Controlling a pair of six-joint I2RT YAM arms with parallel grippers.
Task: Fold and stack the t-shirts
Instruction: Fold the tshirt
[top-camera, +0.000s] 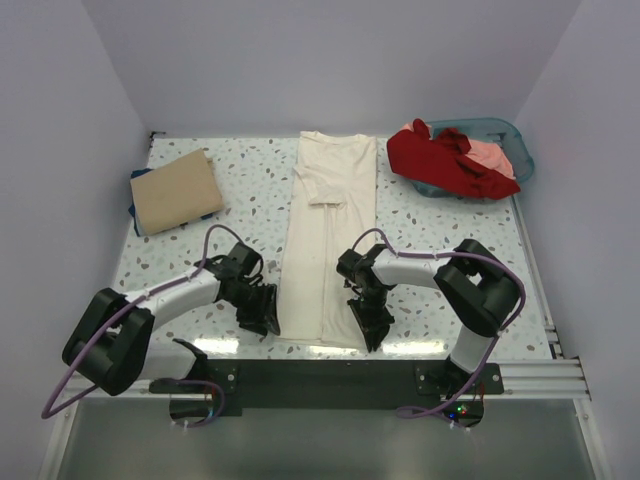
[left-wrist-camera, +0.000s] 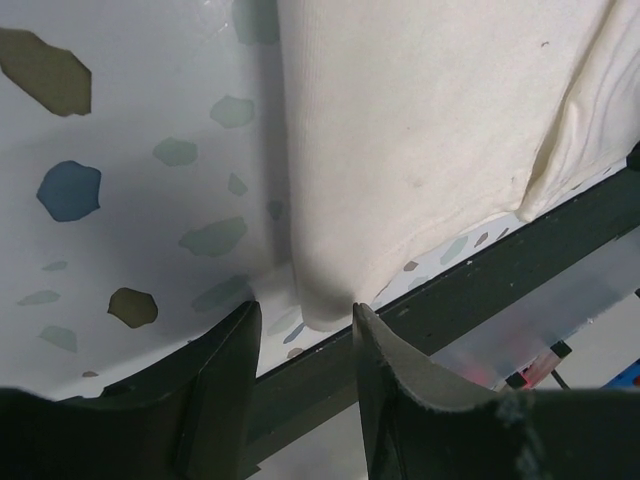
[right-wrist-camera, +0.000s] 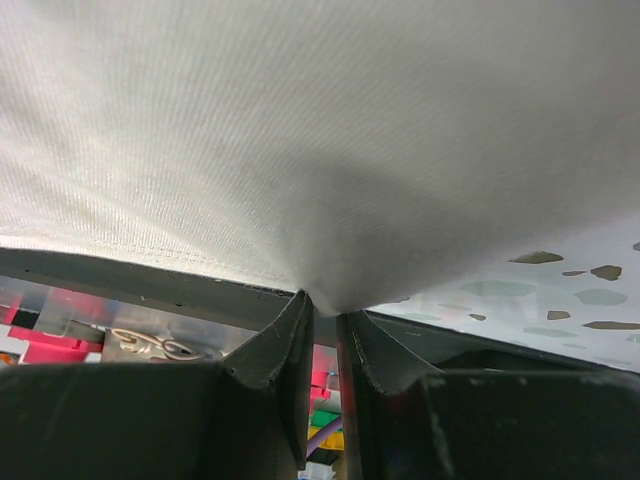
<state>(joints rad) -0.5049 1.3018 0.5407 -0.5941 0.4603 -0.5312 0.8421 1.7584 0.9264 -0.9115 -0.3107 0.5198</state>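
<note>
No readable text, labels or numbers anywhere.

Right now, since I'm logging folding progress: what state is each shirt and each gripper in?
cream shirt: folded lengthwise, flat.
tan shirt: folded, atop dark blue shirt.
red shirt: crumpled, in basket.
salmon shirt: crumpled, in basket.
left gripper: open, beside cream shirt's corner.
right gripper: slightly open around cream shirt's hem.
</note>
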